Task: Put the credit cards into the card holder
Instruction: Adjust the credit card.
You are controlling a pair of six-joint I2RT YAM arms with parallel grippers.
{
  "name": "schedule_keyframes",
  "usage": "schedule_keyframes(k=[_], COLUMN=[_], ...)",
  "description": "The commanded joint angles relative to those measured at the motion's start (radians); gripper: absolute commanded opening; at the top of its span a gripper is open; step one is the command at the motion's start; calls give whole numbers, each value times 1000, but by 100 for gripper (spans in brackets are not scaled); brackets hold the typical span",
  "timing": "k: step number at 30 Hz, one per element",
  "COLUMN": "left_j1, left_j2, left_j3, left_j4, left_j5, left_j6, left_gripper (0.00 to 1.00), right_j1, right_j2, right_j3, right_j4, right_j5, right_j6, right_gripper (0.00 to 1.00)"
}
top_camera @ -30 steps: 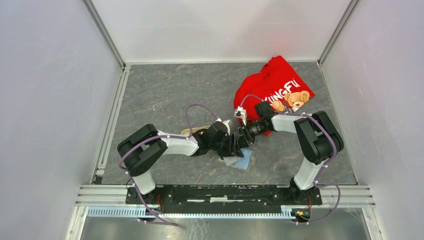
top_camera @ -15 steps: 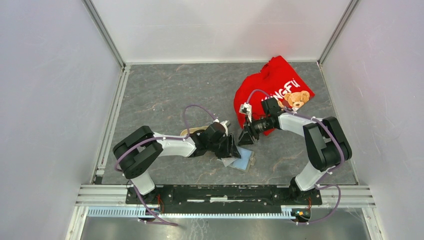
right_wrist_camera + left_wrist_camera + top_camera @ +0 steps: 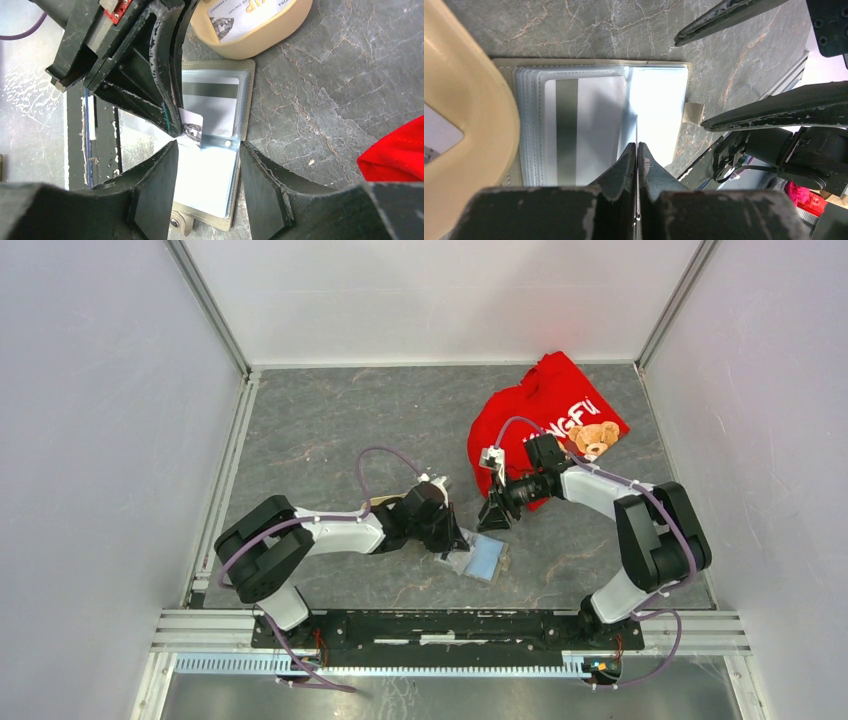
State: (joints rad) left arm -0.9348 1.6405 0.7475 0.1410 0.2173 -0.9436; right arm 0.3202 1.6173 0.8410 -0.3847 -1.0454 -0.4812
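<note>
Left wrist cam: L gripper [image 3: 637, 146] pinched tight on a card [image 3: 193, 127], edge-on just above open holder [image 3: 659, 90], free end pointing twd its fold, L arm nearer; R gripper [image 3: 209, 146] spread, empty, beside holder.

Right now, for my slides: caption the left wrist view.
Left gripper pinches a credit card edge-on over the open card holder.
</note>
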Motion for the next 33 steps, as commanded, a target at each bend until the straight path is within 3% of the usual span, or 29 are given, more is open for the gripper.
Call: schedule_keyframes(k=[1,10,15,18,22,30,33], left_j1=[8,10,7,7,7,-7,-11], left_j2=[-77,-272,-390,-445,-449,-401,-385], left_j3=[-14,-29,-151,-237,-265,-239,-229], left_j4=[10,20,244,397,508,610,610], left_j5=[-35,-119,-97,-88,-36,66,84], left_j6=[16,172,287,341,387,466,481], left_gripper=[7,2,2,2,2,2,2], right_j1=[-1,-6,-8,-10,-9,-8,-8], right_j2=[-67,-158,-177,-214,-257,-228,-217], right_j3=[41,55,81,54,-28,-22,10], right_j4=[-34,-168,-276,-270,-51,-84,-180], right_j5=[-12,-114,-222,-251,-286,-316,-341], right_j6=[-61,-252,-336,-316,-111,-132,-219], right_gripper=[55,61,66,76,80,75,67])
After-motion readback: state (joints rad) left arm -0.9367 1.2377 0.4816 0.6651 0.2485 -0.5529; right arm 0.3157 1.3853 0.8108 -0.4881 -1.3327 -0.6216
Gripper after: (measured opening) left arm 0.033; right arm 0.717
